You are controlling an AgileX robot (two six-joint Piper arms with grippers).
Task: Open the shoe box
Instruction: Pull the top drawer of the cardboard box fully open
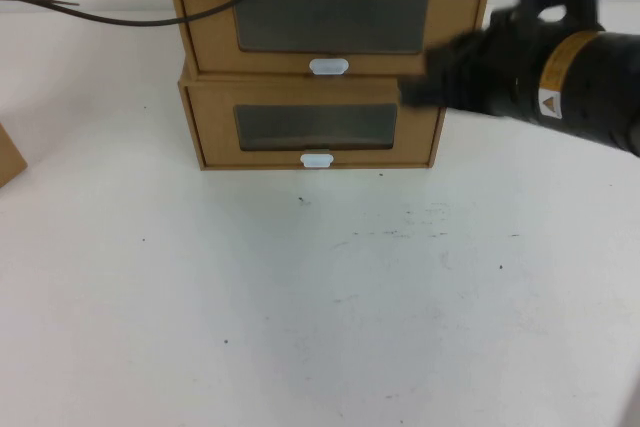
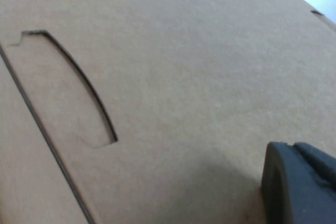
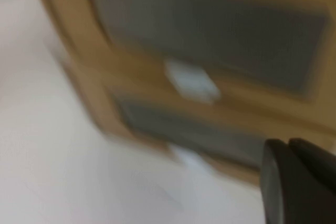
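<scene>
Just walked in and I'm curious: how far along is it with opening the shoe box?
Done: nothing yet; the upper box and lower box both look closed, fronts flush. In hand: the right end effector, shut, is by the upper box's right front edge, away from its tab. The left end effector is close to plain cardboard. Left: grasp a tab and pull a front open.

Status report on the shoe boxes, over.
Upper shoe box and lower shoe box closed. Right end effector shut, at their right edge. Left end effector near plain cardboard. Black cable crosses upper one.
</scene>
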